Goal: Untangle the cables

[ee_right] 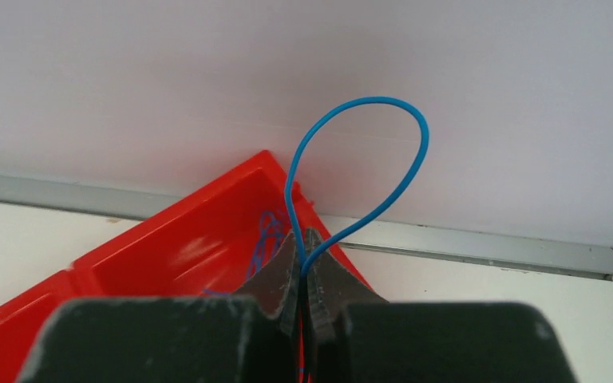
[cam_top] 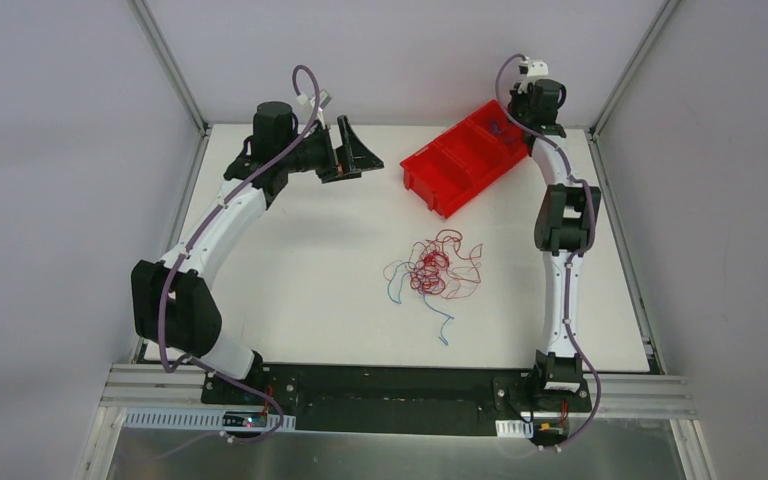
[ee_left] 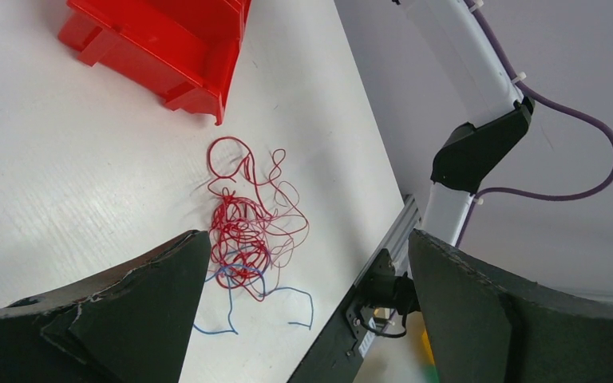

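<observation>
Red cables (cam_top: 432,268), with a few blue strands mixed in, sit as one loose knot on the white tabletop (cam_top: 300,270). They lie between the two arms and nearer the bases than either gripper. Blue ends trail out of the knot on its near side.

In the left wrist view the cables (ee_left: 243,231) are ahead of and below the left gripper (ee_left: 307,239), framed between its two fingers and well apart from both. The left gripper is released, fingers spread wide, up off the tabletop near the middle and aimed toward the right arm's side.

Farther out, a red bin (cam_top: 465,155) lies diagonally on the tabletop, beyond the knot and to the right of the left gripper. It is split into compartments.

The right gripper (ee_right: 305,243) is over the bin's far-end compartment, clenched on a blue cable (ee_right: 367,136). The jaws pinch both legs of it, and a loop stands up past the fingertips against the grey back wall (ee_right: 128,80).

Below the fingertips there are more thin blue strands in that compartment. They are blurred, so I can't tell how many. I also can't tell whether the held blue cable touches the bin.
</observation>
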You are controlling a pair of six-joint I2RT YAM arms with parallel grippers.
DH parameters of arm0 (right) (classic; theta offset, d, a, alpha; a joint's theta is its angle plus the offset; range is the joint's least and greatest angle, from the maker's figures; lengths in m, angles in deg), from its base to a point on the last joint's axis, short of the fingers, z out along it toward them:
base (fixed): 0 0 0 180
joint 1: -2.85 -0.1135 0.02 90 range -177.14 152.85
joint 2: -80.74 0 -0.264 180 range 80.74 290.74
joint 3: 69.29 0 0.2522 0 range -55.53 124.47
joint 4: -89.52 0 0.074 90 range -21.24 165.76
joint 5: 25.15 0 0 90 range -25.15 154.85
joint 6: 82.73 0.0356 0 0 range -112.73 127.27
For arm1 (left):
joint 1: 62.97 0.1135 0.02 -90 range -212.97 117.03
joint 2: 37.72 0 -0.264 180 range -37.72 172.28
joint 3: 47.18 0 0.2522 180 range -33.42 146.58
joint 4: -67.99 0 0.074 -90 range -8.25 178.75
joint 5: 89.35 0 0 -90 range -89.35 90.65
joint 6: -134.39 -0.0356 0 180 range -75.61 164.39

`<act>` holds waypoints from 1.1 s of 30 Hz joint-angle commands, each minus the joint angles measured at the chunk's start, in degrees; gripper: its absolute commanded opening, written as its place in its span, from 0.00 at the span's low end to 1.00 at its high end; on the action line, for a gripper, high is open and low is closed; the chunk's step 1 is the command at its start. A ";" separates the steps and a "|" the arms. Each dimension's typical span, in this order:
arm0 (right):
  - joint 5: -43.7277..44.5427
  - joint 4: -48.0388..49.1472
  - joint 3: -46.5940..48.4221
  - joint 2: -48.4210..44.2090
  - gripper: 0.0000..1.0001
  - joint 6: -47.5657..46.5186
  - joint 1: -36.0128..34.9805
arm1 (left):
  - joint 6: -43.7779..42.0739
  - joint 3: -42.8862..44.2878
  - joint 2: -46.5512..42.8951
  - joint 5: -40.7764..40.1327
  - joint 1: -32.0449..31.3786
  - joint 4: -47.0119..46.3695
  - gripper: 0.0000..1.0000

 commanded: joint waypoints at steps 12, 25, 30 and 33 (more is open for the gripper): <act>0.17 7.44 -5.98 -4.05 0.39 -4.61 -0.65 | 0.85 0.39 0.52 2.04 0.98 -1.70 0.99; -6.84 -5.21 -11.13 -21.63 0.91 -1.03 -0.36 | -5.41 -4.86 -3.82 1.68 2.00 5.10 0.99; -8.04 -18.77 -11.12 -28.82 0.94 -1.06 -0.19 | -15.70 -7.21 -3.90 4.89 2.04 12.14 0.99; -15.22 -34.02 -11.62 -34.17 0.90 -1.41 -0.18 | -19.50 -10.99 -3.50 8.85 1.47 13.87 0.97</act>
